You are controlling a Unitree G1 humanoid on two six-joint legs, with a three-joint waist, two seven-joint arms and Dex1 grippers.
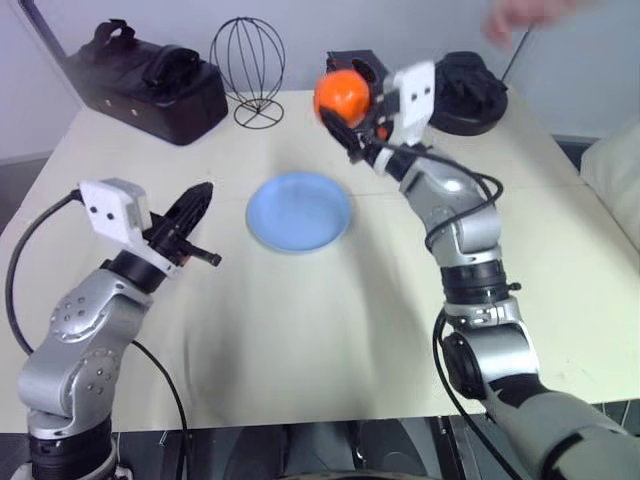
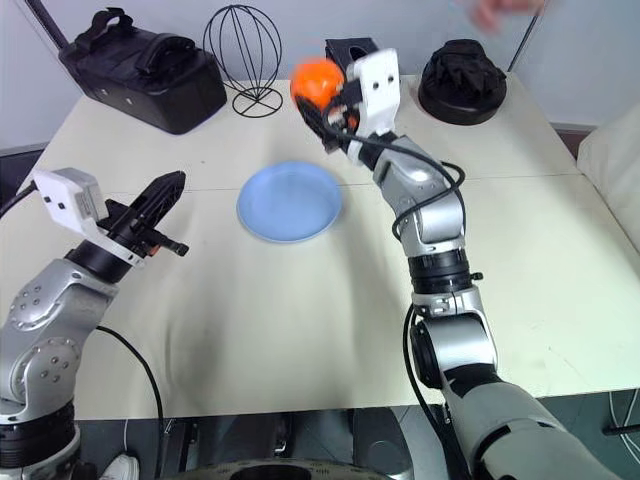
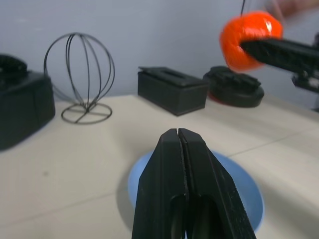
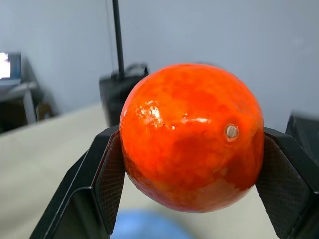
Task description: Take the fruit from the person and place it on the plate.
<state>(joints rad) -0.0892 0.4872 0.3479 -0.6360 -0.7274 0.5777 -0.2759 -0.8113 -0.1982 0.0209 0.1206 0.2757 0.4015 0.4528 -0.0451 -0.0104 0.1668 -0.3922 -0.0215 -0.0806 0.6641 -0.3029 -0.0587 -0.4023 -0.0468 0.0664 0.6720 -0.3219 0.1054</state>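
- The right gripper [image 1: 345, 100] pinches one orange fruit [image 1: 343, 93] between its two black fingers, high above the table [image 1: 300, 330].
- The fruit is in the air, beyond the far edge of the one blue plate [image 1: 299, 211], not touching it.
- The left gripper [image 1: 197, 200] has its two fingers pressed together, holding nothing, left of the plate.
- One person's hand [image 1: 525, 17] shows blurred at the top edge, apart from the fruit.
- At the far side stand one wire globe [image 1: 249, 68], one black bag [image 1: 146, 80], one small black box [image 3: 172, 90] and one round black object [image 1: 468, 93].

Fruit [image 4: 192, 137] glossy, dimpled; plate [image 1: 299, 211] smooth, matt.
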